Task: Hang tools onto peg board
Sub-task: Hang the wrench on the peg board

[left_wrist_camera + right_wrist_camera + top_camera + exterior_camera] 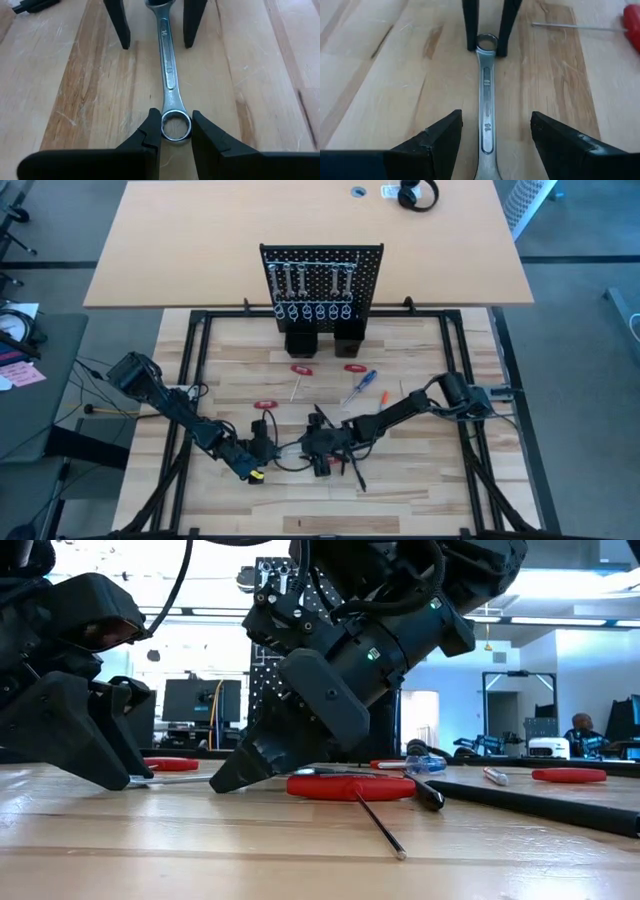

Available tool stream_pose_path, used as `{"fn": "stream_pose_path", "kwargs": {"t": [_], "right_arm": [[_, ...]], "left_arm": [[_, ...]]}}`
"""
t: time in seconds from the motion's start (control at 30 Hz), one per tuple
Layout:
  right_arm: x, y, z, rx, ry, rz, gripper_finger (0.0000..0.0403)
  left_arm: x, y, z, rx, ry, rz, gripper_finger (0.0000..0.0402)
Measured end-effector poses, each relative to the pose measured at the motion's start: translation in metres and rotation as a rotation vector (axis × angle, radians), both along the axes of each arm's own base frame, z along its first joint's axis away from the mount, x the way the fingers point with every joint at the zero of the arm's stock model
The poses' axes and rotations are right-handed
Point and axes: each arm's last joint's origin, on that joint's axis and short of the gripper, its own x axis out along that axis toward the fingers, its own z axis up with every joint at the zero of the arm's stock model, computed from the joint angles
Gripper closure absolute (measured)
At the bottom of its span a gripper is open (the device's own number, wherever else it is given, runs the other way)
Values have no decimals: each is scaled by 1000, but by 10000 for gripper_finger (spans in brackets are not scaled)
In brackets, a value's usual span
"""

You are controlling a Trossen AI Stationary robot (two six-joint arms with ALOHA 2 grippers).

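A silver combination wrench (169, 75) lay flat on the wooden table (75, 100), at six o'clock from the peg board (321, 280). The left gripper (176, 127) was closed on its ring end; the right gripper (496, 131) straddled its shank, fingers spread wide, touching nothing.

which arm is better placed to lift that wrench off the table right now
Left, probably. The left gripper already pinches the ring end of the wrench between its fingers. The right gripper only straddles the shaft, jaws wide apart, touching nothing.
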Motion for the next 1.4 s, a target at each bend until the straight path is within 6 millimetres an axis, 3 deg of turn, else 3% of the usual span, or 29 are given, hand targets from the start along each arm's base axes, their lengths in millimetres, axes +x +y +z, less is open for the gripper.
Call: {"fn": "stream_pose_path", "kwargs": {"t": [0.2, 0.43, 0.47, 0.6, 0.73, 0.87, 1.1, 1.23, 1.4], "right_arm": [[-2, -5, -3, 28, 61, -21, 185], [-4, -5, -17, 56, 130, 18, 356], [-4, -6, -20, 62, 140, 19, 363], [-3, -10, -21, 94, 146, -19, 363], [-1, -15, -20, 92, 125, -52, 363], [1, -16, -18, 104, 85, -54, 363], [0, -17, -2, 97, 43, -76, 363], [-19, -31, 15, 116, -73, -110, 390], [-52, -48, 31, 161, -270, -146, 391]], "left_arm": [[0, 0, 0, -1, -1, 0, 346], [0, 0, 0, 3, -7, 6, 346], [0, 0, 0, 6, -10, 9, 346], [0, 1, 3, 41, -39, 40, 346], [-5, 1, 16, 66, -86, 45, 301], [-18, 2, 38, 128, -187, 131, 271], [-52, -6, 69, 177, -370, 212, 272], [-61, -15, 73, 193, -440, 214, 273], [-62, -20, 67, 232, -460, 229, 273]]}}
